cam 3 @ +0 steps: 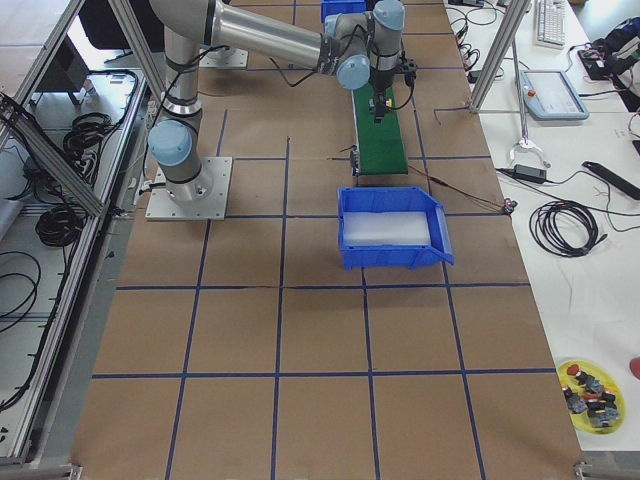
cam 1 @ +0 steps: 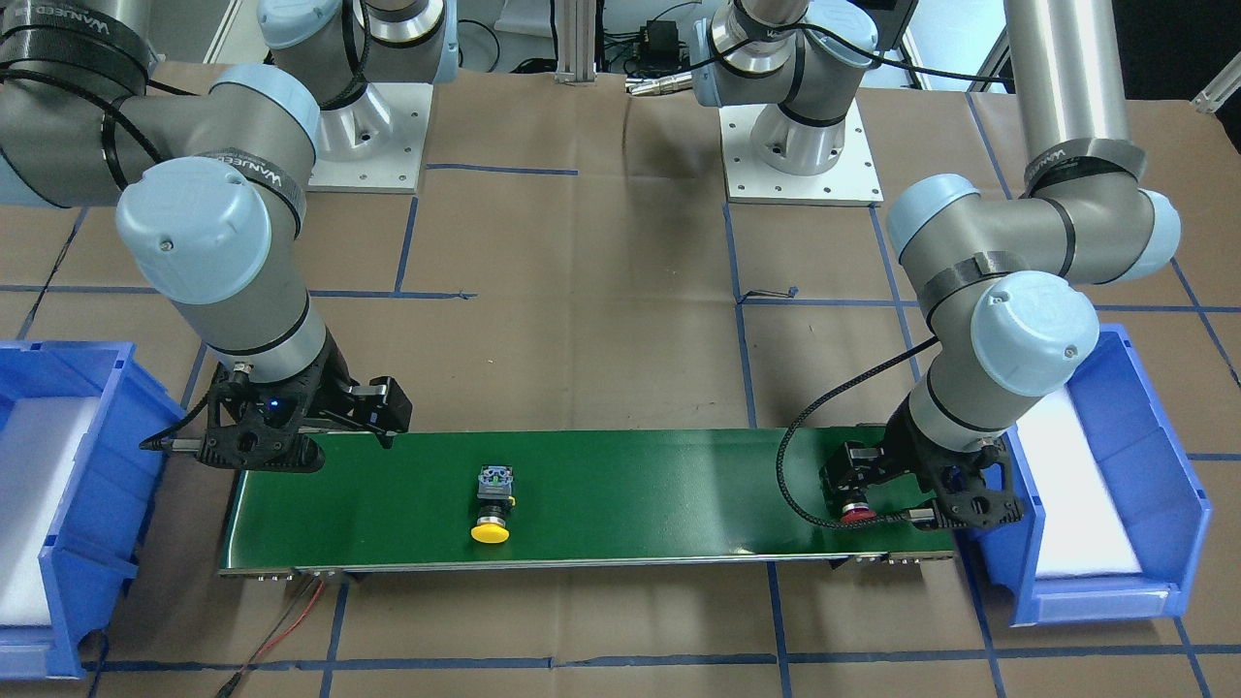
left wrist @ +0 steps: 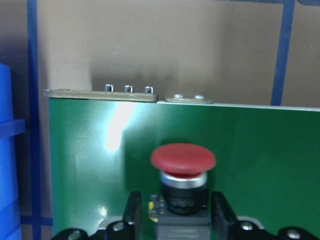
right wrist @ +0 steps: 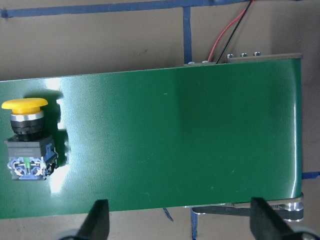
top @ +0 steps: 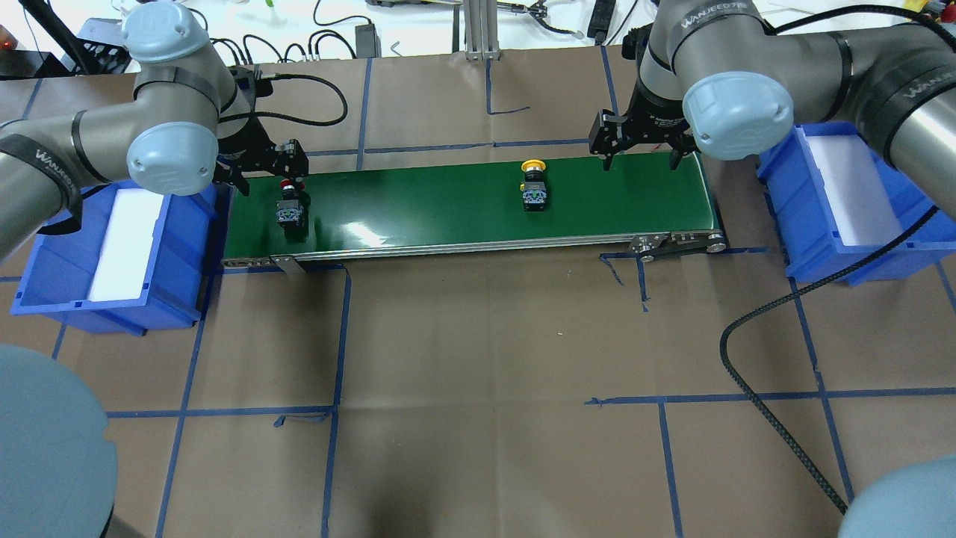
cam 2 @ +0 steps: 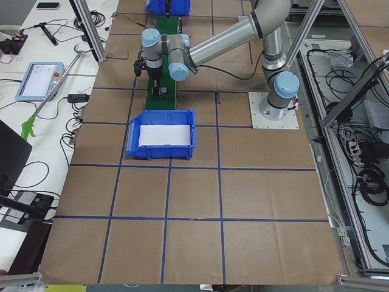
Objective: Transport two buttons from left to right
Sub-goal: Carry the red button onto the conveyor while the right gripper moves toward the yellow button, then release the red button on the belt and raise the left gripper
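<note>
The left fingers (left wrist: pixel 133 210) stand one on either side of the black body of the red-capped button (left wrist: pixel 183 159), spread well wider than it. They do not pinch it but merely flank it, still opening. That button lies on its side at the left end of the green belt (top: pixel 418 205), its cap toward the belt's far edge, near the left blue bin (top: pixel 60 261). The right fingers (right wrist: pixel 99 220) are spread wide and hold nothing, hovering over the belt's right end close to the right blue bin (top: pixel 821 258). The yellow-capped button (top: pixel 533 187) lies on its side past the belt's middle toward the right end, well apart from both pairs of fingers.

The step in hand looks like setting the red button on the belt, with the yellow one partway across. Next, the left fingers should be clear of the body and lift straight up without tipping it. The right fingers then need the yellow button within reach, and should close across its black body rather than the cap.
</note>
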Tool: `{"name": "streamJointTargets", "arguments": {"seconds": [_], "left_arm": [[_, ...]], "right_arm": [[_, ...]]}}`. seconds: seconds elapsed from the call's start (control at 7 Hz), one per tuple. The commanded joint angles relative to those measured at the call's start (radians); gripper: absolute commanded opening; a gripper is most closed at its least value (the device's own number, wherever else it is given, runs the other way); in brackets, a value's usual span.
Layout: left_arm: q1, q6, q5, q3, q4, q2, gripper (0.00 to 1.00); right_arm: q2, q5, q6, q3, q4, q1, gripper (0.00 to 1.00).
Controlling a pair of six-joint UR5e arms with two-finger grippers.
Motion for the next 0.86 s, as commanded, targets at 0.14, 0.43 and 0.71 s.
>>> {"name": "streamJointTargets", "arguments": {"seconds": [0.14, 0.43, 0.71], "left_arm": [[-0.018, -0.028, -0.001, 0.082, -0.222, 0.091, 1.00], [-0.084, -0.070, -0.001, 0.120, -0.349, 0.172, 1.00], [-0.124, -0.081, -0.003, 0.086, -0.403, 0.278, 1.00]], "right_arm": [[0.001, 0.000, 0.000, -0.001, -0.003, 0.000, 1.00], [0.009, 0.008, 0.000, 0.008, -0.005, 0.000, 1.00], [0.065, 0.023, 0.000, -0.004, -0.029, 0.000, 1.00]]}}
